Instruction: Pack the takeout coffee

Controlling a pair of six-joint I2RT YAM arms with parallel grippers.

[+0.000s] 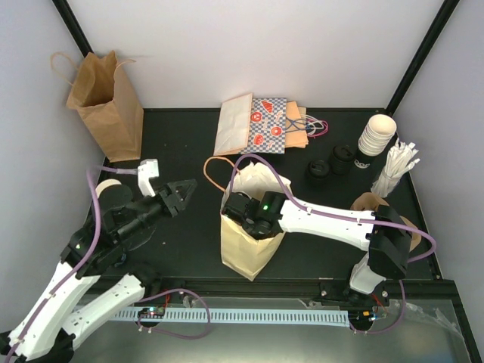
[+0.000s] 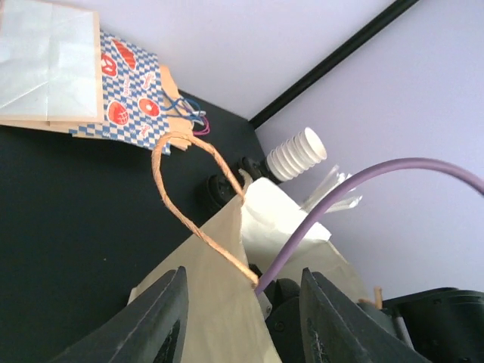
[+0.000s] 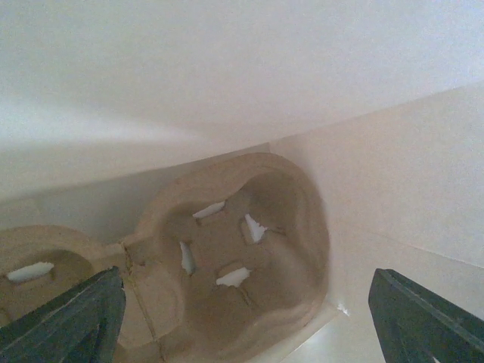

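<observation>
I am looking down on a black table (image 1: 189,144) boxed in by pale walls and black frame posts. I count two standing bags: one brown bag (image 1: 110,113) upright in the upper left of the overhead frame, and one cream bag (image 1: 246,253) open at the centre. Three more bags lie flat in a pile (image 1: 257,125) at top centre: one white, one checkered, one brown.

The cups (image 1: 376,138) sit nested in a single white stack at the upper right, against the wall and well apart from the cream bag. I cannot count them exactly. One bundle of white sticks (image 1: 397,168) leans just beside the stack, and two black lids (image 1: 318,169) lie to its left.

My right claw (image 3: 246,276) is down inside the cream bag with its fingers spread wide and nothing between them. Below it, on the bag's floor, lies one cardboard cup carrier (image 3: 234,257), with two wells in view.

My left claw (image 1: 187,197) hangs left of the cream bag, apart from it, partly open and gripping nothing.
</observation>
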